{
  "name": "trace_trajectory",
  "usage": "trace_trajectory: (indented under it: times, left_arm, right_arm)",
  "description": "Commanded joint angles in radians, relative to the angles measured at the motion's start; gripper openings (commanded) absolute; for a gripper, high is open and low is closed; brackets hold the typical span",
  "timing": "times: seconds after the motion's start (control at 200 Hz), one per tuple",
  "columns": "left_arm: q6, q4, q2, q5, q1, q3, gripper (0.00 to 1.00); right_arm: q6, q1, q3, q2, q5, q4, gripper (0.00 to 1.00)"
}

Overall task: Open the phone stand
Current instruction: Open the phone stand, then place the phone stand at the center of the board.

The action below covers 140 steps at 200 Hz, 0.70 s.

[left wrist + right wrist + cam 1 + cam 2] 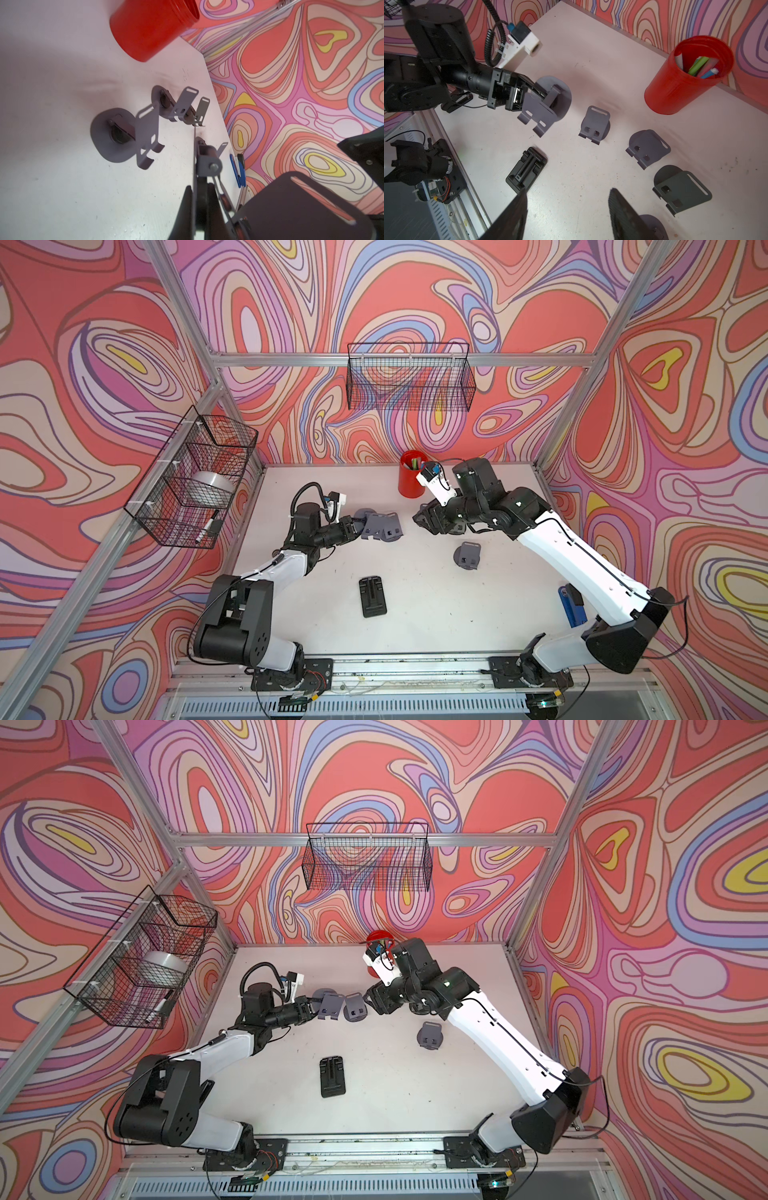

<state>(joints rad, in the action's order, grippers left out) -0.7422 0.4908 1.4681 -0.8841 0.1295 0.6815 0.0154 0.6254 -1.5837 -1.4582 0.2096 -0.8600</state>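
1. Lying flat nearest on the surface [415,614]: a black folded stand [372,596].
2. Left claw [311,1006] is clamped on the grey phone stand [539,111], mid-surface. Right claw [420,517] gapes wide, holding nothing.
3. Red cup [683,87] at the far edge; the right wrist and top left views show its coloured pens [697,65].
4. Side wall basket [166,506] holds a tape roll [208,487] and a marker [207,526].

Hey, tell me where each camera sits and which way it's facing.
Top views: high over the front edge, looking down at the table; left arm and right arm show whole.
Left wrist: on the left arm, looking along the left pincer, shut on the grey stand, across the table.
Right wrist: on the right arm, looking past the open right pincer at the left arm.
Shared: both wrist views show the red cup.
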Motion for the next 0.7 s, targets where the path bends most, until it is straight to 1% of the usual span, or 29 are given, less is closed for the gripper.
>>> trace_trajectory:
  times: [0.0,0.12,0.215,0.346,0.511,0.576,0.696]
  left_arm:
    - [-0.043,0.164,0.018,0.01,-0.03,-0.004,0.0]
    - [-0.051,0.194,0.09,0.005,-0.065,-0.005,0.0]
    - [-0.1,0.295,0.172,-0.008,-0.096,-0.02,0.0]
    - [-0.149,0.374,0.304,-0.027,-0.118,0.002,0.0]
    - [-0.177,0.405,0.44,-0.05,-0.119,0.055,0.0]
    - [-0.176,0.405,0.468,-0.049,-0.119,0.061,0.0]
    - [-0.141,0.344,0.486,-0.041,-0.119,0.069,0.0]
  right_arm:
    - [-0.046,-0.025,0.02,0.025,0.013,0.042,0.64]
    - [-0.055,-0.037,0.03,0.034,0.022,0.052,0.64]
    - [-0.057,-0.045,0.037,0.038,0.022,0.053,0.64]
    - [-0.058,-0.058,0.052,0.044,0.026,0.056,0.64]
    - [-0.06,-0.067,0.075,0.056,0.03,0.064,0.64]
    - [-0.063,-0.07,0.085,0.062,0.031,0.064,0.64]
    - [-0.065,-0.078,0.104,0.074,0.037,0.069,0.64]
